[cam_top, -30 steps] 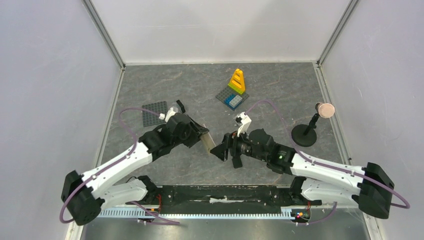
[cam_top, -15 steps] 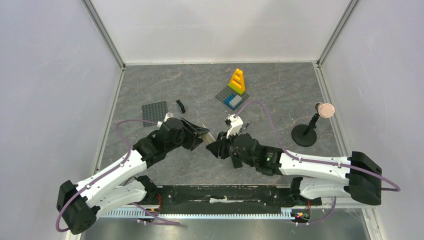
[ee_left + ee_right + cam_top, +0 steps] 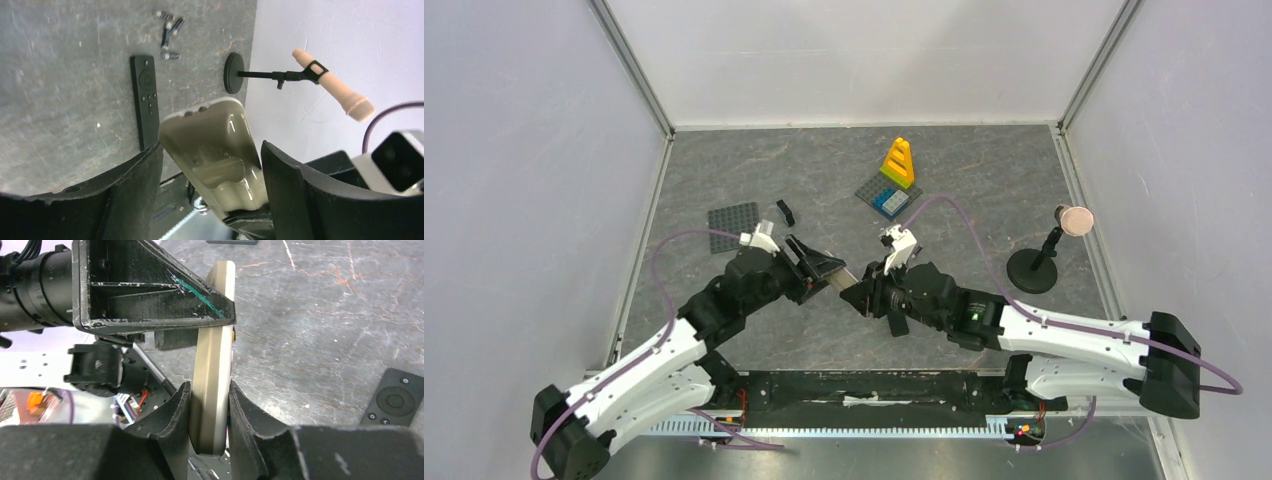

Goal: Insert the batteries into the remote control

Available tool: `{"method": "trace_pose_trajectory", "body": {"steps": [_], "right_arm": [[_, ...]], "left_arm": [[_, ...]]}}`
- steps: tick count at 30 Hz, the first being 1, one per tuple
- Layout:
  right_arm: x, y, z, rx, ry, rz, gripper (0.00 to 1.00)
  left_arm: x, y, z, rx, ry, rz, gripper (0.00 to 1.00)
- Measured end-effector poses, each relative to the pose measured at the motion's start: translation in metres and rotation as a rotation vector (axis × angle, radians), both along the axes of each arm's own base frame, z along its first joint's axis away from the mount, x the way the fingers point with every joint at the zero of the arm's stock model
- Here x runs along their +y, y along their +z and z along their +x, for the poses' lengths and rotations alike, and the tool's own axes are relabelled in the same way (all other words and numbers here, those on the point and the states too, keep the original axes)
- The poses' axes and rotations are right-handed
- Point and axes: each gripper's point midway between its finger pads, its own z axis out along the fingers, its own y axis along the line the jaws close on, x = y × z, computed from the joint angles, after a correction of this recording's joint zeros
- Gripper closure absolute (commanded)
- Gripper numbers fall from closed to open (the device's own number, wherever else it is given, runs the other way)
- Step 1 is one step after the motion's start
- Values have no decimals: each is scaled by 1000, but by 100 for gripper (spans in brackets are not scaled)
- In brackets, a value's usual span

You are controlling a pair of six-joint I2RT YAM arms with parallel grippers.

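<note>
Right gripper [image 3: 210, 392] tight on the remote [image 3: 215, 347] edges; left gripper [image 3: 211, 147] wide apart, one finger either side of it.

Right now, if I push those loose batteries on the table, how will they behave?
The batteries look like small, shiny cylinders, so they would probably roll sideways on the flat table. Being tiny, they likely weigh little and could slip when pinched.

open tabletop [image 3: 994, 170] at back; remote control [image 3: 838, 280] centre, brick stack [image 3: 898, 160] mid-back, mic stand [image 3: 1032, 272] right, studded plate [image 3: 732, 225] left
</note>
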Motion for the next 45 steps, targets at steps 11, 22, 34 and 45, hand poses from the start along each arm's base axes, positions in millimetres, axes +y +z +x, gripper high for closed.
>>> {"method": "trace_pose_trajectory", "body": {"steps": [11, 22, 34, 45], "right_arm": [[1, 65, -37, 1, 238, 89, 89], [-15, 99, -79, 19, 456, 142, 86], [-27, 120, -102, 10, 548, 194, 84], [-23, 120, -106, 48, 575, 197, 84]], "left_arm": [[27, 85, -22, -462, -193, 167, 23], [10, 123, -86, -714, -570, 73, 30], [4, 141, -119, -814, -744, -40, 50], [-2, 138, -132, -807, -857, -83, 55]]}}
